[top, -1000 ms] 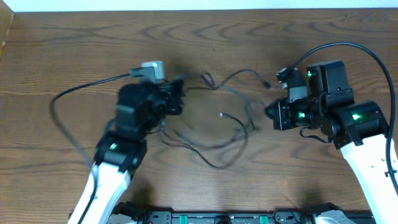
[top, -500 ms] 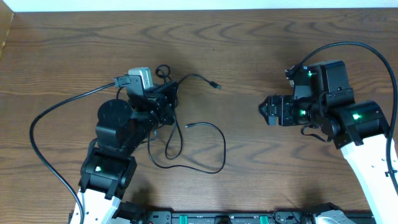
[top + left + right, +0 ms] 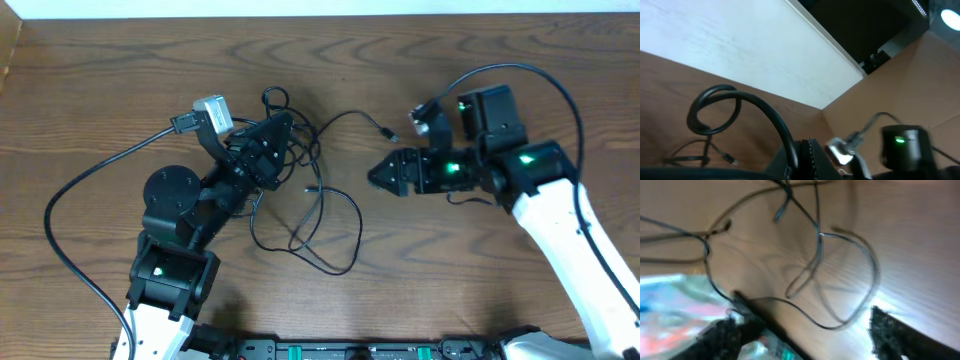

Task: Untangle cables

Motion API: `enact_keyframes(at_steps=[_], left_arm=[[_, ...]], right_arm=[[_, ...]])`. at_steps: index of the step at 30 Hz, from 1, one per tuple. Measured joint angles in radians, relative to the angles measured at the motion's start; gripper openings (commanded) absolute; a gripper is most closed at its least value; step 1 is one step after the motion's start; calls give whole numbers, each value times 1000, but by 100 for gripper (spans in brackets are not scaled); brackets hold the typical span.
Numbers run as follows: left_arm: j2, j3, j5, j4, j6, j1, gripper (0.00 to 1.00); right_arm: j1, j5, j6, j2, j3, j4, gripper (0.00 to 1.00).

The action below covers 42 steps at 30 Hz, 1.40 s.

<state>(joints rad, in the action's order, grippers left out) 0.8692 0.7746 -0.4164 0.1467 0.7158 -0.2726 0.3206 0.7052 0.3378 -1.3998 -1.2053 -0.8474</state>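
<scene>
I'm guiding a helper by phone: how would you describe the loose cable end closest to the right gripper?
On the wooden table, thin black cables sprawl between the two arms. One strand arcs from the left gripper toward the right gripper, ending in a small plug on bare wood. Unlike the other loose end, which lies among the loops, it sits outside the tangle.

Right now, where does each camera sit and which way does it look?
Overhead: above the table, looking straight down at the cables; both arms show, with left gripper and right gripper.
Left wrist: on the left arm, tilted up past a black cable loop toward a white wall; a dark bit of its own gripper shows.
Right wrist: on the right arm, looking down at the cables; its two spread fingers show.
Shared: overhead and right wrist both see the cable loops.
</scene>
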Motion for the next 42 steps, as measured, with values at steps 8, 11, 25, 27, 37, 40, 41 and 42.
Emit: enact_keyframes(at_steps=[8,11,25,27,37,40,41,42], left_arm=[[0,0,-49,-5,41,0,9],[0,0,-53,-8,43,0,9],[43,0,-124,-9,39,0,9],[45,0,-131,13,39,0,9],[45,0,-167,53,39,0,9],[45,0,-191,53,39,1,9],[45,0,-200,53,39,1,12],[45,0,-211,53,39,1,13]], right_arm=[[14,200,218,-111,10,193,68],[34,247,243,-122,10,256,71],[146,296,183,-131,11,573,81],[161,291,136,-131,11,557,76],[237,111,-2,-131,11,528,1],[234,-39,16,-131,11,514,1],[229,-90,25,-131,11,508,1],[222,-144,38,-131,11,501,1]])
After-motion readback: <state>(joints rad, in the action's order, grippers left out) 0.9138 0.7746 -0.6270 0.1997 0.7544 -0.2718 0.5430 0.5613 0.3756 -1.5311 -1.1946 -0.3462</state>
